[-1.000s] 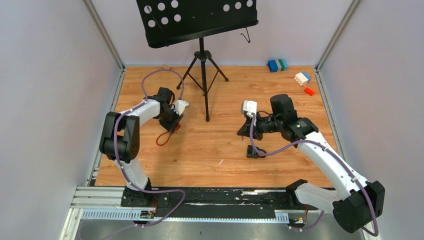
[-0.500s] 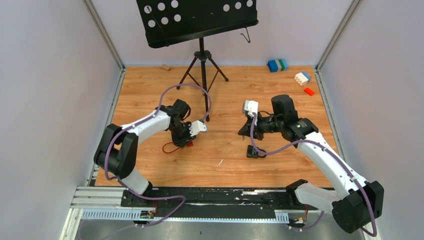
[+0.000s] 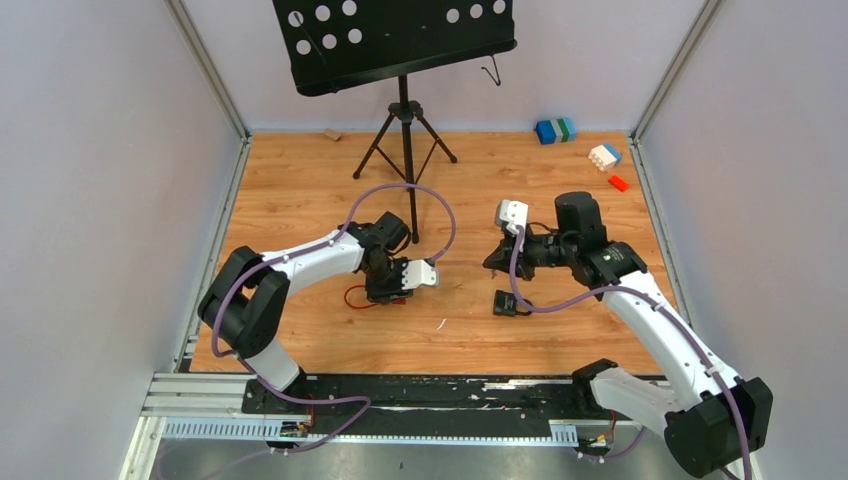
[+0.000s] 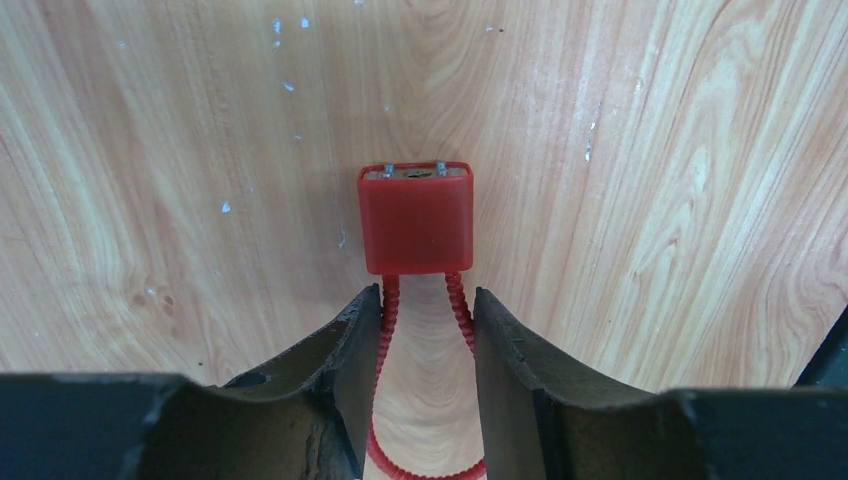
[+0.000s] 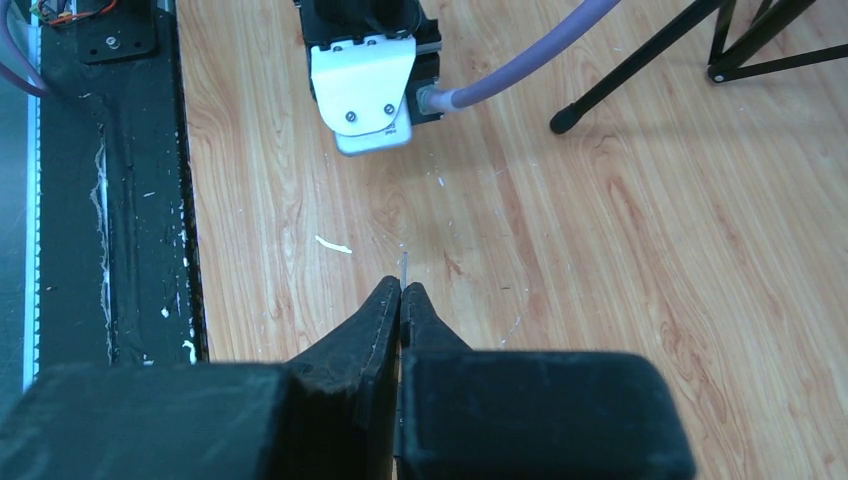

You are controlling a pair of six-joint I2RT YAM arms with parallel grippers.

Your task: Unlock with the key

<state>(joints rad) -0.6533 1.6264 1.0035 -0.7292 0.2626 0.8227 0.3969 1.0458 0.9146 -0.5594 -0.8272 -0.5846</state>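
1. Left claw [image 4: 427, 300] sits low over the bench [image 4: 650, 150], jaws apart around the red cable [image 4: 388, 312]; the lock [image 4: 416, 218] lies just ahead of its tips.
2. Risk: loosely held, the lock could slide when pushed; the key would then skate off.
3. Right claw [image 5: 402, 292] is clamped shut on a thin sliver, probably the key [image 5: 403, 266]; edge-on, it is hard to read; the keyhole is barely visible.

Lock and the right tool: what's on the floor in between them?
Nothing but bare wooden floor lies between the lock and the right tool. The top view shows it.
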